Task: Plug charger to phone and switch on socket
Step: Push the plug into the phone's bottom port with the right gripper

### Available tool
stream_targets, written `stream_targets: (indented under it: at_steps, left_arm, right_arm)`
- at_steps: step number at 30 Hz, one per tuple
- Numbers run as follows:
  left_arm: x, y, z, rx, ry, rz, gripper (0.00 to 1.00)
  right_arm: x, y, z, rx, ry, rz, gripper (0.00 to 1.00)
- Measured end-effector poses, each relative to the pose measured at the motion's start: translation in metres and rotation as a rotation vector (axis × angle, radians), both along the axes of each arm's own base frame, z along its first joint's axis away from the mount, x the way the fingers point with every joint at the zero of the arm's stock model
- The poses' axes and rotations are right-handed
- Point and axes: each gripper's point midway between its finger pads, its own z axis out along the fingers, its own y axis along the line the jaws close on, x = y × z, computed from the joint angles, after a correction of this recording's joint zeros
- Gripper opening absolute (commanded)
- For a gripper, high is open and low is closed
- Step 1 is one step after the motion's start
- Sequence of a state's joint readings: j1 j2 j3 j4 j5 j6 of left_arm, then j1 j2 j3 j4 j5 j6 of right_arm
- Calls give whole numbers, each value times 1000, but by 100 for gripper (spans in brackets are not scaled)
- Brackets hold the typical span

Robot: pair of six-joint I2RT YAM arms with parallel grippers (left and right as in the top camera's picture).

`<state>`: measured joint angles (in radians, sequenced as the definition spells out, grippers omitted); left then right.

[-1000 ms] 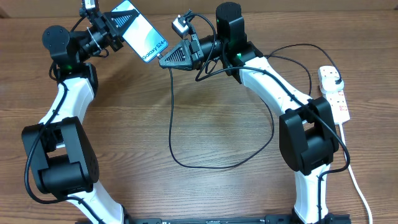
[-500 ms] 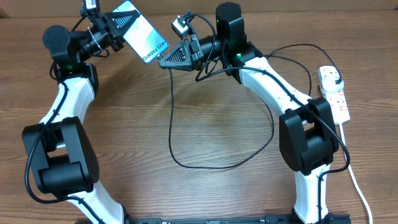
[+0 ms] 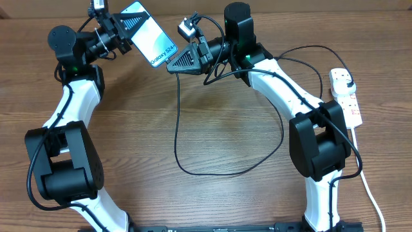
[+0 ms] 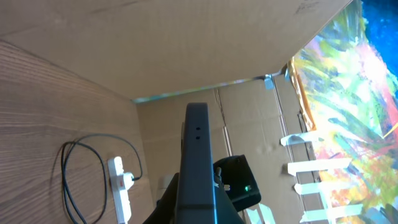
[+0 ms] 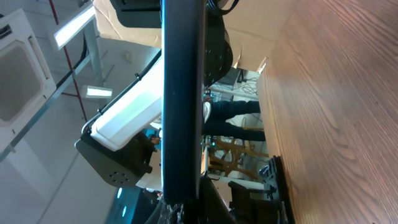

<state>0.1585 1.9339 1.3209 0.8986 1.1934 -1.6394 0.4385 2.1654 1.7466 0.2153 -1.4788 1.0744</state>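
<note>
You are midway through, with the joining step in hand. Your left gripper [image 3: 123,30] is pinched on the slim smartphone with a glowing light-blue screen [image 3: 154,40] and holds the phone tilted in the air above the far side of the brown wooden table [image 3: 212,200]. Your right gripper [image 3: 172,64] is pressed shut on the connector end of the long thin black charger [image 3: 177,122], and its tip sits right at the lower end of the phone. From overhead the two look as if they meet, but you cannot tell whether the connector is seated in the port. Both wrist views show only the phone's dark edge [image 5: 183,93], not the port.

The rest of the charger hangs from that tip in a wide loop on the table and runs off to the right. Its white plug [image 3: 346,82] appears already pushed into the white elongated power strip [image 3: 351,106], which lies at the table's right edge, well apart from both grippers.

What seems left: confirm the connector is in, set the phone down, then press the strip's small red switches [image 3: 353,111]. They are too small here to tell whether one is on.
</note>
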Motion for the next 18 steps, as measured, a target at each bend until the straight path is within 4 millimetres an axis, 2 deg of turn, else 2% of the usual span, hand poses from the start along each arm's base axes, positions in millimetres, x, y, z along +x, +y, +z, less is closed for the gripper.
stream_targets:
  at_steps: [12, 15, 18]
  left_arm:
    - [-5, -5, -1, 8, 1, -33, 4]
    - [-9, -9, -2, 16, 2, -63, 5]
    - [-20, -24, -5, 32, 3, -140, 4]
  right_arm:
    - [0, 1, 0, -2, 4, -2, 9]
    - [4, 3, -1, -5, 1, -29, 18]
    - [12, 5, -2, -12, 3, -73, 35]
